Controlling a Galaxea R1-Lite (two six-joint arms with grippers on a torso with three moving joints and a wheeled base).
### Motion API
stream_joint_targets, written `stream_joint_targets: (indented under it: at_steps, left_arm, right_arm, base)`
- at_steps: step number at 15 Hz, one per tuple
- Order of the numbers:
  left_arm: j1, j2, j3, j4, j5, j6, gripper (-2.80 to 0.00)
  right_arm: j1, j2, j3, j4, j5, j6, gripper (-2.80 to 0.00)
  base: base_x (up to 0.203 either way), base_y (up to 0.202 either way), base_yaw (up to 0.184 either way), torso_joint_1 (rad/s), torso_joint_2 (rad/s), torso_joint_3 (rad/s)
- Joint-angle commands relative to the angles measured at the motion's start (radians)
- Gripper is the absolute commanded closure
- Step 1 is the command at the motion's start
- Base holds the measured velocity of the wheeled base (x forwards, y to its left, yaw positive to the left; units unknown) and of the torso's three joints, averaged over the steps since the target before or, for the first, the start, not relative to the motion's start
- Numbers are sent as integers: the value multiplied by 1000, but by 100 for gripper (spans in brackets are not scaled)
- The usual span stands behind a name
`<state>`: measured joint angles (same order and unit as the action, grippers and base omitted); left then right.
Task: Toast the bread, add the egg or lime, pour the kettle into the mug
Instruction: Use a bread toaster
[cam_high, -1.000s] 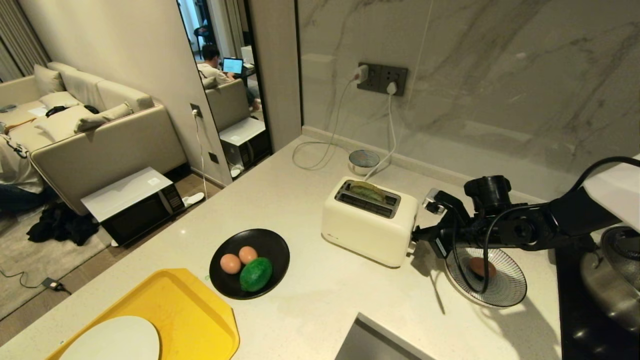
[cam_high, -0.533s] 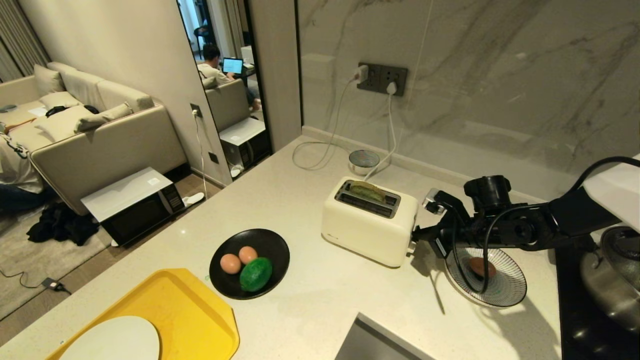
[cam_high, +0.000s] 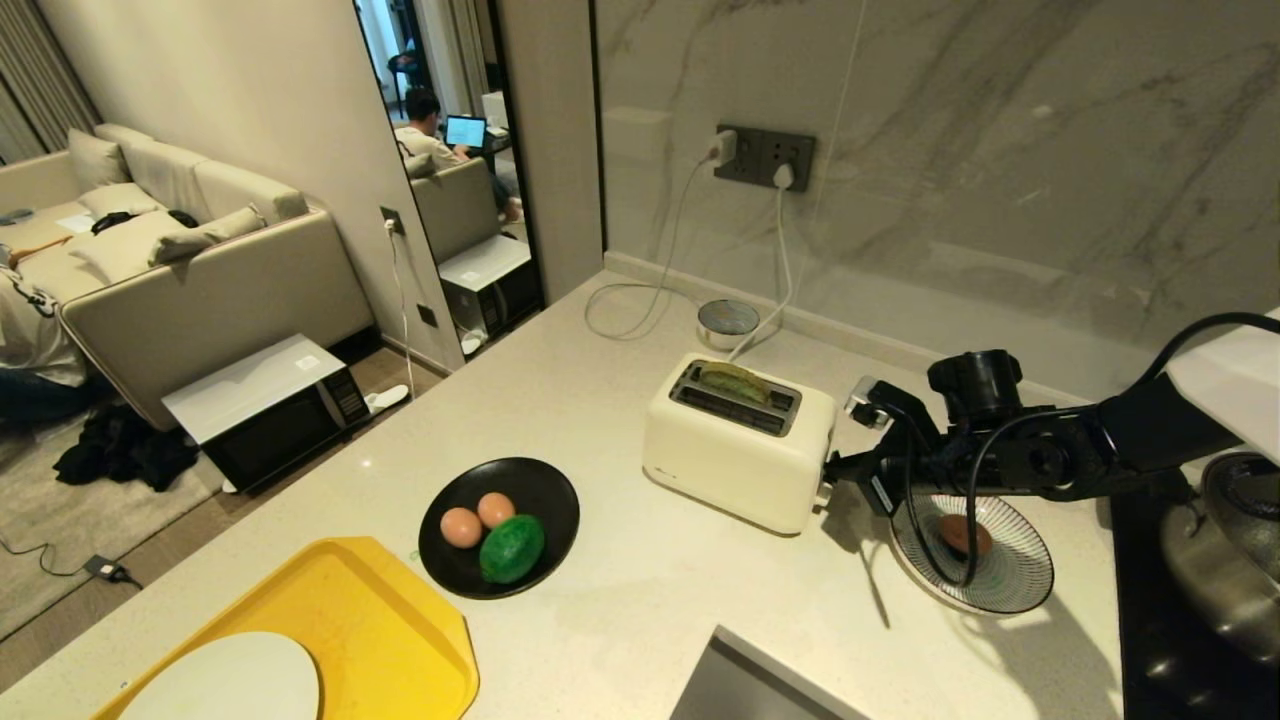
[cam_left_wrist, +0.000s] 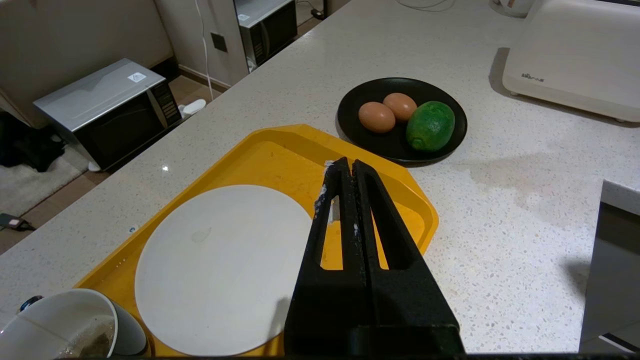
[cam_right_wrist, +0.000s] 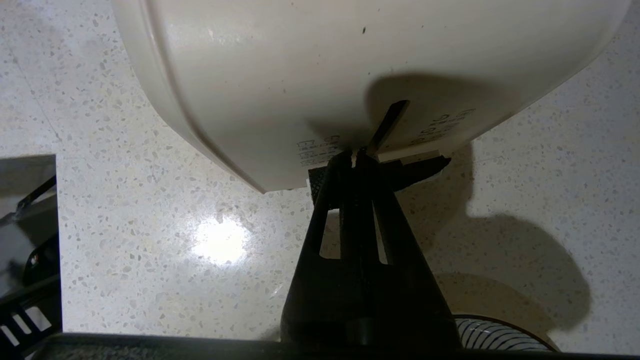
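The pale green bread (cam_high: 733, 381) stands in a slot of the cream toaster (cam_high: 738, 445). My right gripper (cam_high: 829, 479) is shut, with its tips (cam_right_wrist: 354, 155) against the toaster's (cam_right_wrist: 320, 70) right end. They rest at the low end of the lever slot (cam_right_wrist: 389, 121), on the dark lever (cam_right_wrist: 417, 169). Two eggs (cam_high: 461, 527) (cam_high: 496, 509) and the lime (cam_high: 512, 548) lie on a black plate (cam_high: 545, 487). A third egg (cam_high: 963, 535) lies on a striped plate (cam_high: 1010, 580). My left gripper (cam_left_wrist: 347, 162) hangs shut and empty over the yellow tray (cam_left_wrist: 280, 155). The mug is at the tray's near corner.
A white plate (cam_left_wrist: 220, 265) lies on the tray, with the pale mug (cam_left_wrist: 60, 330) at its near corner. A round corded base (cam_high: 727, 322) sits by the wall. A steel pot (cam_high: 1225, 560) stands on the dark hob at the right. A sink edge (cam_high: 745, 675) is at the front.
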<state>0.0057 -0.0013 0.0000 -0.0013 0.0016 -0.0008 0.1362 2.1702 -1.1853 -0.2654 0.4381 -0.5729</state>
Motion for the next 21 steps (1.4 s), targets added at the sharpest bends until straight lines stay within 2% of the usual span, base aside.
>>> stream_joint_targets:
  at_steps: [1,21]
  left_arm:
    - [0,0,0,0,0,-1,0]
    - [0,0,0,0,0,-1,0]
  right_arm:
    - [0,-3,2,-2,4,-4,0]
    - [0,-10,4,-8,2,-4,0]
  base:
    - [0,0,0,0,0,0]
    - [0,0,0,0,0,0]
